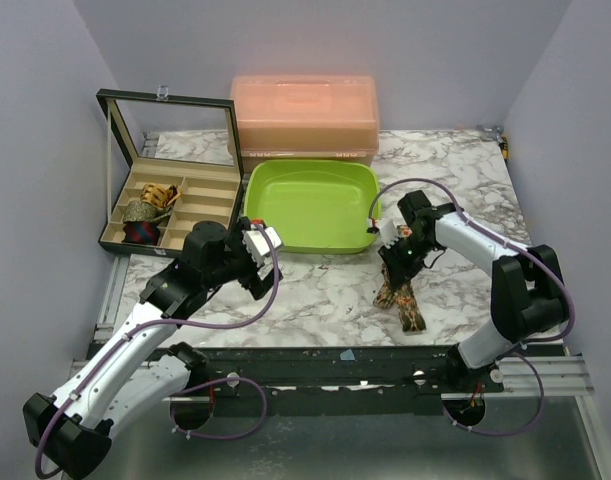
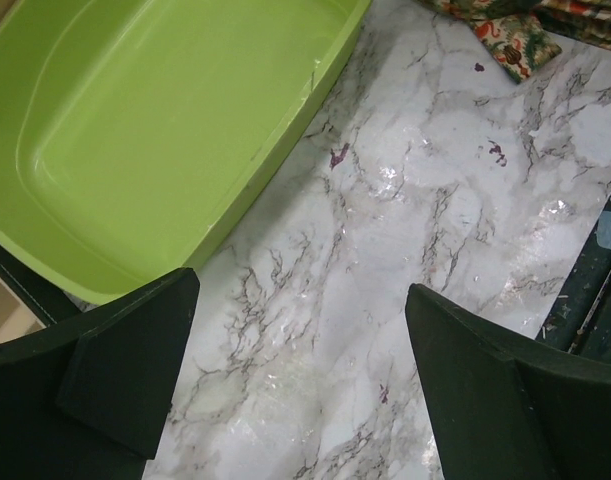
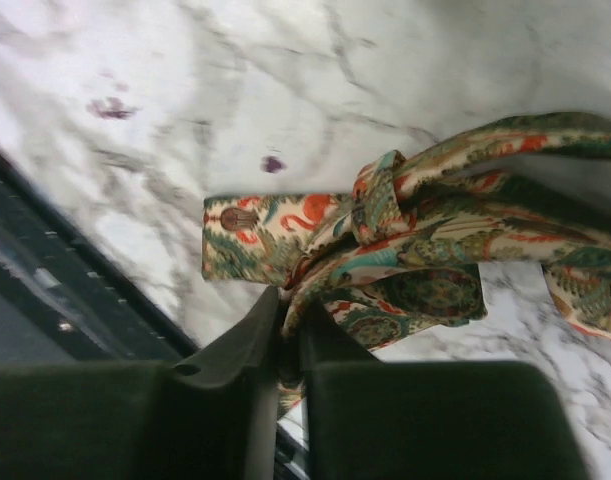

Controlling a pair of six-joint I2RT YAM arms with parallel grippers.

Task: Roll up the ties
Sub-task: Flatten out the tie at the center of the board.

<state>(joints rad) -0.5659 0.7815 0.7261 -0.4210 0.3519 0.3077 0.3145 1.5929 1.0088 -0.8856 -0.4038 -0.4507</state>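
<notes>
1 tie [image 3: 405, 250] sits pinched in the right gripper [image 3: 290, 312]; left gripper [image 2: 300, 300] spread wide.

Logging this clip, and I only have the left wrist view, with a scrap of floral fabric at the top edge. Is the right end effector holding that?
Observer: Yes. The right wrist view shows the right end effector shut on the floral tie, which is bunched up.
Operator: Anything stored already?
Observer: The top view shows a few rolled pieces in the open compartment case, left of the green tray.
Operator: What's behind the tray?
Observer: A closed orange plastic box.
</notes>
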